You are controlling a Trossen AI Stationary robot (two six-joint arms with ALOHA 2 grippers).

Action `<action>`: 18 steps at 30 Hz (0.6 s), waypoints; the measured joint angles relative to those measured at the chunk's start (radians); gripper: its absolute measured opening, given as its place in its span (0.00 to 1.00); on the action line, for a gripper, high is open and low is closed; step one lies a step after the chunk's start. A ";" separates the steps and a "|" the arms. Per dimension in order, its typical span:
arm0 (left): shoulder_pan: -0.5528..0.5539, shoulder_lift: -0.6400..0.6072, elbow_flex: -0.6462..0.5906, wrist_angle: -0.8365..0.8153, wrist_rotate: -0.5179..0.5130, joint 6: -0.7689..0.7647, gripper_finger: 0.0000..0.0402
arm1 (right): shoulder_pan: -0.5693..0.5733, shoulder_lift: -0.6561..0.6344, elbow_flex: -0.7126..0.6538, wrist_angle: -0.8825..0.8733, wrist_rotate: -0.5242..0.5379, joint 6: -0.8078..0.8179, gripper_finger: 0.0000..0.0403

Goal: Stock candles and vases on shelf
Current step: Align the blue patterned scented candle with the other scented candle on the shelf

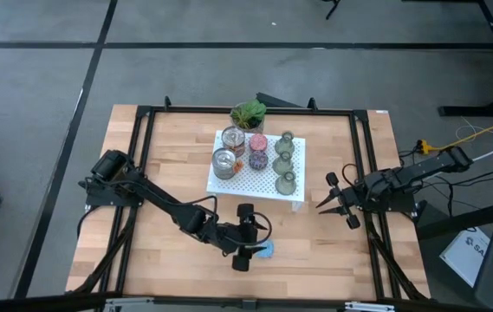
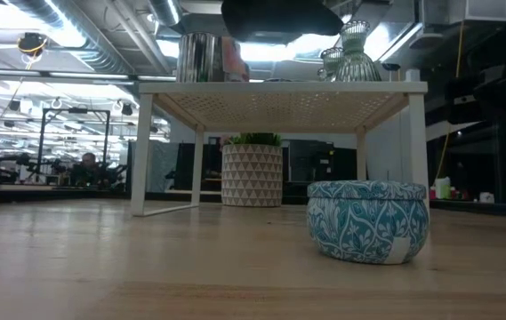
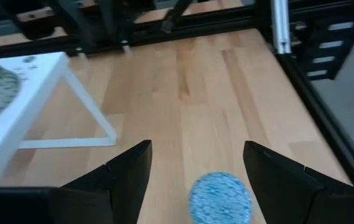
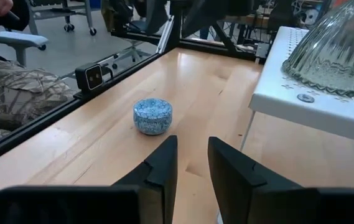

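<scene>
Bare tabletop (image 1: 333, 243) lies open between the shelf (image 1: 255, 184) front and the blue candle (image 1: 265, 250), while the shelf's top is crowded with tins (image 1: 224, 162), candles (image 1: 257, 161) and vases (image 1: 286, 182), leaving only its front-left corner free.

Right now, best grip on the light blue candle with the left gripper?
Probably from straight above, fingers across the round side wall. The light blue candle sits upright on the wooden tabletop, clear of the shelf, and the left gripper already hangs open over it.
</scene>
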 joint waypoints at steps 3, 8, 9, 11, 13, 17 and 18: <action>0.000 0.000 0.000 0.000 0.029 -0.005 0.65 | 0.000 0.000 0.000 0.000 0.000 0.000 0.23; 0.000 0.000 0.000 0.002 0.049 -0.085 0.74 | 0.000 0.000 0.000 0.000 0.000 0.000 0.23; 0.000 0.000 0.000 0.002 0.050 -0.110 0.76 | 0.000 0.000 0.000 0.000 0.000 0.000 0.23; -0.001 0.001 0.000 0.002 0.050 -0.140 0.79 | 0.000 0.000 0.000 0.000 0.000 0.000 0.23; -0.009 0.012 0.000 0.007 0.048 -0.154 0.81 | 0.000 0.000 0.000 0.000 0.000 0.000 0.23; -0.027 0.063 0.000 0.037 0.046 -0.156 0.84 | 0.000 0.001 0.000 0.000 0.000 0.000 0.23; -0.032 0.083 -0.001 0.053 0.046 -0.156 0.84 | 0.000 0.001 0.000 0.000 -0.001 0.000 0.23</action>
